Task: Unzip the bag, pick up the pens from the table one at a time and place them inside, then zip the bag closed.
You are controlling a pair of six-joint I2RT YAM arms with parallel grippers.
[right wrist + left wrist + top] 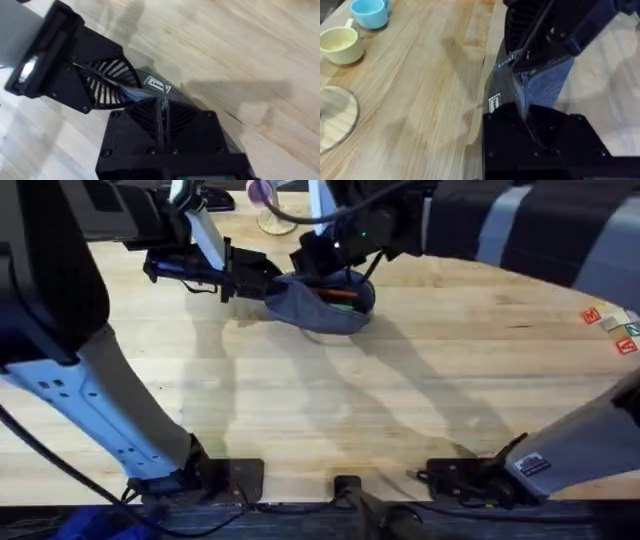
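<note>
Bright, even light falls from above; the arms cast soft grey shadows across the surface [400, 410]. Near arm parts show large, dark and blurred overhead.

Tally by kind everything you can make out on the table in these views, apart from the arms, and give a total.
Fabric pouch: 1, the blue-grey bag held at the far side
Pens: 2 visible, an orange pen and a green pen lying in the bag's opening
Cups: 3, a blue cup, a yellow cup and a purple cup
Stand: 1, holding the purple cup
Small coloured blocks at the right edge: count unclear
Total: 7, blocks aside
</note>
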